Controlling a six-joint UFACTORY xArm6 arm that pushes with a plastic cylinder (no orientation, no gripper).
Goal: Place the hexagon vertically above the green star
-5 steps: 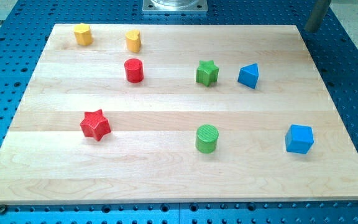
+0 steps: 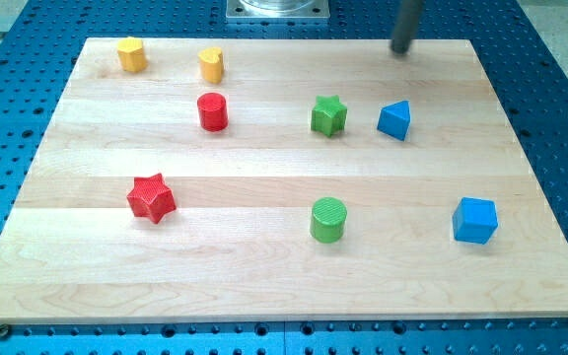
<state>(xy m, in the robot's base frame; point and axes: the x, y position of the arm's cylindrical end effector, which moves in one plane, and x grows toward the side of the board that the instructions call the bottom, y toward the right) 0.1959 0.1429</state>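
The yellow hexagon (image 2: 131, 54) sits at the board's top left corner. The green star (image 2: 328, 115) stands right of the board's centre in the upper half, far to the right of the hexagon. My tip (image 2: 400, 50) is at the board's top edge, up and to the right of the green star and above the blue triangular block (image 2: 394, 120). It touches no block.
A second yellow block (image 2: 211, 64) lies right of the hexagon, with a red cylinder (image 2: 212, 111) just below it. A red star (image 2: 151, 197) is at lower left, a green cylinder (image 2: 328, 219) at lower centre, a blue cube (image 2: 474, 220) at lower right. The wooden board (image 2: 284, 286) rests on a blue perforated table.
My tip has moved left from beyond the board's top right corner to the top edge above the blue triangular block. No block has moved.
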